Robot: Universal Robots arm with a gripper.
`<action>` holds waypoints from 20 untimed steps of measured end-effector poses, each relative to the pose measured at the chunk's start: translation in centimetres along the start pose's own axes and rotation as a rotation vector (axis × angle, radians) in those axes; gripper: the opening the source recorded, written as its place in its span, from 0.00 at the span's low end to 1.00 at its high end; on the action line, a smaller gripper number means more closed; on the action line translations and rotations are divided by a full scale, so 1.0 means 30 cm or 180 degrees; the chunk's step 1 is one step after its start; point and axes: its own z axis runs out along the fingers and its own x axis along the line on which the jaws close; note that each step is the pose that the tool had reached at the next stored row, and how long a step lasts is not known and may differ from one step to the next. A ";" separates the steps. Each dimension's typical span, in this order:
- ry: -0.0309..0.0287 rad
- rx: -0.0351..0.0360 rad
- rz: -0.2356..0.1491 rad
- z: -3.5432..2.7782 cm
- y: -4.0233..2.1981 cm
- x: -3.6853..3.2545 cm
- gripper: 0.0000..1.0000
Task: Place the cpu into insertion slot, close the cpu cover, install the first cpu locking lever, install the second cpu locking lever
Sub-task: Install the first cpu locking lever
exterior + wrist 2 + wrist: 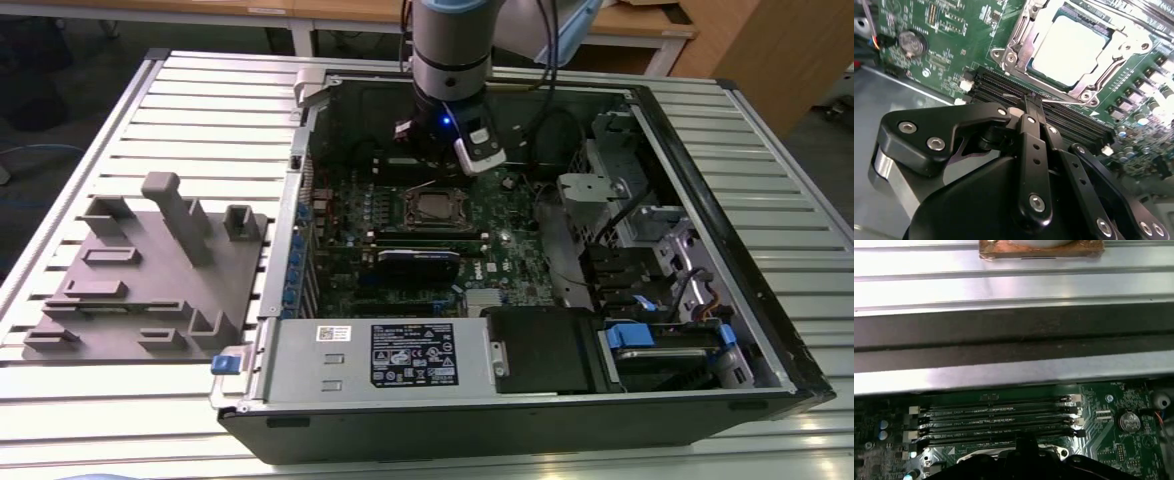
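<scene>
The gripper (1032,101) poised beside the socket (1089,94)
Its fingers (1029,131) are pinched together (nothing clearly held); the chip (1069,47) lies in the socket under its cover (1024,42), straight ahead across the memory slots (1004,87).

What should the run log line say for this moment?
cpu: seated in insertion slot | cpu cover: down around cpu | gripper: shut, above memory slots beside insertion slot

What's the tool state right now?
Tool: closed, nothing visibly held, above the memory slots beside the cpu.
</scene>
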 end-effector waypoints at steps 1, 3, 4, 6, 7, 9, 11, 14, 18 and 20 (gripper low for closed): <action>-0.0007 0.0002 0.0031 0.000 0.000 0.000 0.10; -0.0016 0.0003 0.0074 0.001 0.000 0.002 0.10; -0.0021 0.0004 0.0094 0.001 0.000 0.003 0.10; -0.0030 0.0006 0.0134 0.002 0.000 0.003 0.10; -0.0035 0.0008 0.0159 0.003 0.000 0.003 0.10; -0.0047 0.0010 0.0211 0.004 0.000 0.004 0.10; -0.0056 0.0013 0.0253 0.004 0.000 0.007 0.10; -0.0065 0.0014 0.0296 0.005 0.001 0.016 0.10; -0.0076 0.0016 0.0340 0.006 0.003 0.028 0.10; -0.0082 0.0018 0.0370 0.008 0.004 0.029 0.10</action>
